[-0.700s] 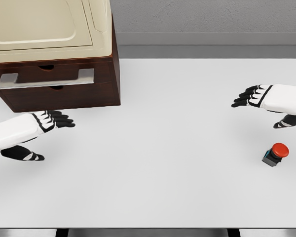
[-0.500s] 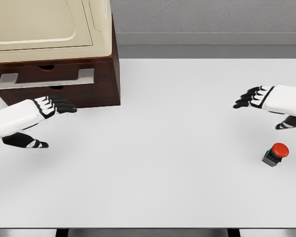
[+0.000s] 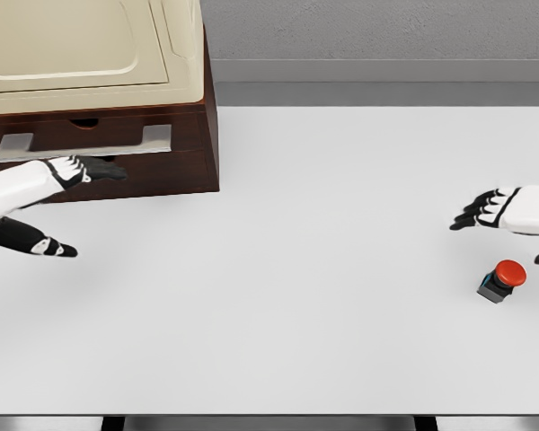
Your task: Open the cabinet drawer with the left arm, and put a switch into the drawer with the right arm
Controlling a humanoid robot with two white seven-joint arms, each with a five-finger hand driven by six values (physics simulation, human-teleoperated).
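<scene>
Up by the cabinet (image 3: 117,99), the left hand (image 3: 49,193) is spread and empty, fingers stretched out flat, their tips in front of the lower drawer (image 3: 153,171), just under the pale handle (image 3: 85,144) of the drawer above; contact cannot be told. Its thumb hangs below. Across the table (image 3: 278,296), the right hand (image 3: 508,215) is likewise spread and empty. The red-capped switch (image 3: 501,280) sits just below it, untouched.

Bright, even, sharp render; faint soft shadows, seemingly lit from overhead.
</scene>
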